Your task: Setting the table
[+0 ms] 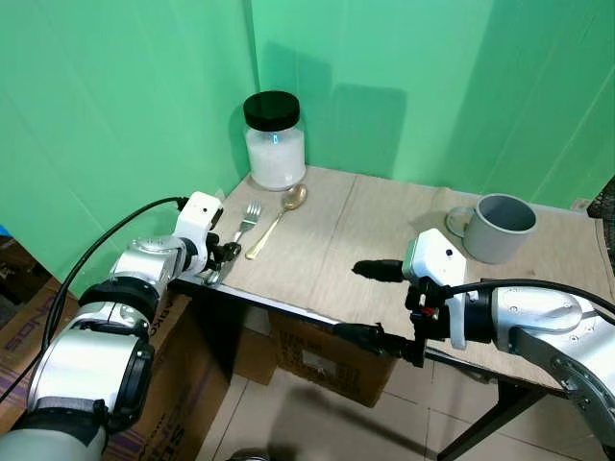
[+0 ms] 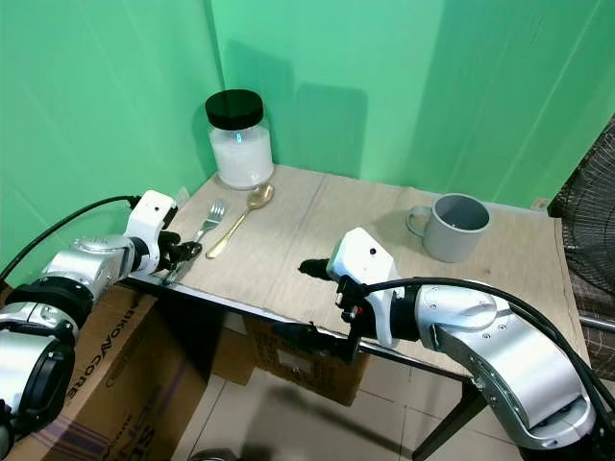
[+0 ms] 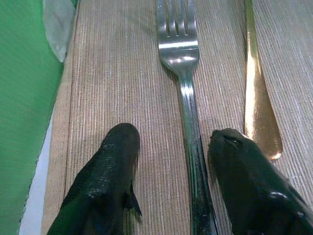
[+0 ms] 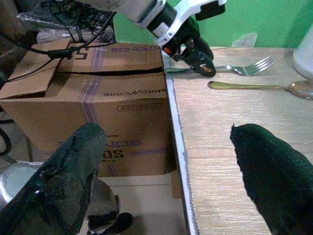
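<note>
A silver fork (image 1: 247, 223) and a gold spoon (image 1: 279, 219) lie side by side at the wooden table's (image 1: 384, 240) left end. My left gripper (image 1: 223, 264) sits at the table's left edge, open. Its black fingers (image 3: 117, 156) straddle the fork's handle (image 3: 191, 142), with gaps on both sides. A grey mug (image 1: 498, 227) stands at the right. My right gripper (image 1: 367, 303) is wide open at the table's front edge, one finger over the top, the other out past the edge, with nothing between them.
A glass jar with a black lid (image 1: 274, 141) stands at the back left corner, holding something white. Cardboard boxes (image 4: 93, 93) sit on the floor left of and under the table. A fan's grille (image 2: 586, 211) stands at the far right. Green cloth hangs behind.
</note>
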Tool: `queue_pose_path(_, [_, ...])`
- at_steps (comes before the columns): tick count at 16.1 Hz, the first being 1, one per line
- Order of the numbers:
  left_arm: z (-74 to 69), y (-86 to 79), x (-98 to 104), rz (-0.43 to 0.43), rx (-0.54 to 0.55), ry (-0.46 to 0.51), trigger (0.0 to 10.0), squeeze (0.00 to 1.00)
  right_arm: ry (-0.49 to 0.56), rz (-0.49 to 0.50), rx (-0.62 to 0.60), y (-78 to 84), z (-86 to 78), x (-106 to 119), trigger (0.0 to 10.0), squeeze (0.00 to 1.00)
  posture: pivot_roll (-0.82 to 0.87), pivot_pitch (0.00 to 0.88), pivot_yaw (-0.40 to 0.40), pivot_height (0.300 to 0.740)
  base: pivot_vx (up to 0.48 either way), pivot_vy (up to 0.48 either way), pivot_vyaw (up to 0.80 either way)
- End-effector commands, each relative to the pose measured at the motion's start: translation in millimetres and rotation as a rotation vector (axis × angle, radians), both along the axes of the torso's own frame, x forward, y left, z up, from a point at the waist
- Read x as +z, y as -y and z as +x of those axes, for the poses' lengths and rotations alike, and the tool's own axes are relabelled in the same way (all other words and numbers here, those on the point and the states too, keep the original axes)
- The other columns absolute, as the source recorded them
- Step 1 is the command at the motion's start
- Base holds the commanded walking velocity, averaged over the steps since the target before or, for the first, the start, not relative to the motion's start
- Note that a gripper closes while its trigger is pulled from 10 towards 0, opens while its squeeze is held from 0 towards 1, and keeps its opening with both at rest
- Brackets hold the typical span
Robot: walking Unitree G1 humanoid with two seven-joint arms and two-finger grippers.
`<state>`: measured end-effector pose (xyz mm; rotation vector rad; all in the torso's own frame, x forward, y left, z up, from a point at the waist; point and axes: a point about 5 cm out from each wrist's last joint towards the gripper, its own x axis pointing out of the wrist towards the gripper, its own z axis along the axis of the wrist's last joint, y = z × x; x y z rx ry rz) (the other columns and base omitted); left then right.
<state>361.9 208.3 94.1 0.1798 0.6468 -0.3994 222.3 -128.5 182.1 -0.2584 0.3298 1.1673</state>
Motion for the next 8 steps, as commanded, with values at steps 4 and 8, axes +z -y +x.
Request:
queue_pose_path(4, [1.3,-1.9,3.4,0.031,-0.033,-0.009,0.0,0.0,0.004,-0.007,0.038,-2.9,-7.7,4.0,10.0,0.0,0.04,0.0,0.083,0.74,0.0,0.0,0.0])
queue_pose_path(8, [1.1,-4.2,4.3,0.032,-0.04,-0.011,0.0,0.0,0.007,0.002,0.062,-3.1,-11.6,9.9,10.0,0.0,0.04,0.0,0.082,0.74,0.0,0.0,0.0])
